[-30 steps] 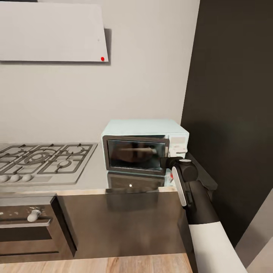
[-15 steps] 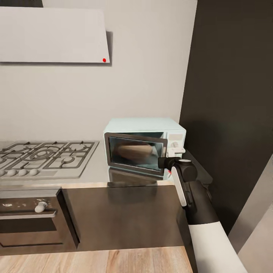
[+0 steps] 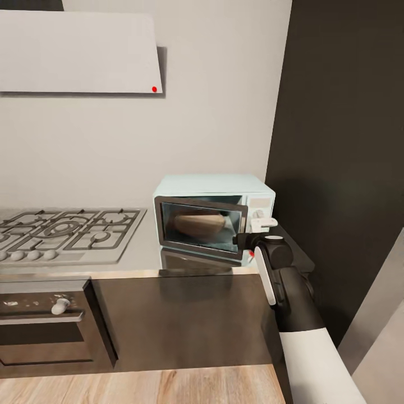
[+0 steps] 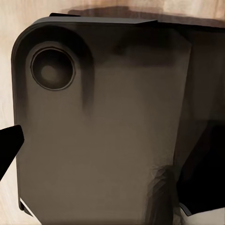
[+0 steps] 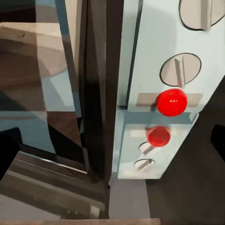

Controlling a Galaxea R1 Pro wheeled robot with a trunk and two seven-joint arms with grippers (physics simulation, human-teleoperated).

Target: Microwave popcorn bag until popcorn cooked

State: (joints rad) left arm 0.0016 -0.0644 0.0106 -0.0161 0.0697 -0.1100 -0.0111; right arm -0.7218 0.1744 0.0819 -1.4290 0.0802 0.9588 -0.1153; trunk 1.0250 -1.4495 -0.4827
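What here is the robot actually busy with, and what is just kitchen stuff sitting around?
Busy with:
- microwave, door ajar
- popcorn bag inside it
- right gripper by the control panel

Just around:
- countertop
- gas hob
- built-in oven
- extractor hood

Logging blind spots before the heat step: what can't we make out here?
- Popcorn bag, head view: just a tan blur behind the microwave door glass; its mouth is unreadable.
- Right gripper, head view: hidden behind its own wrist, so open or shut is unclear.
- Knob settings, right wrist view: no markings; upper knob cut by the edge.
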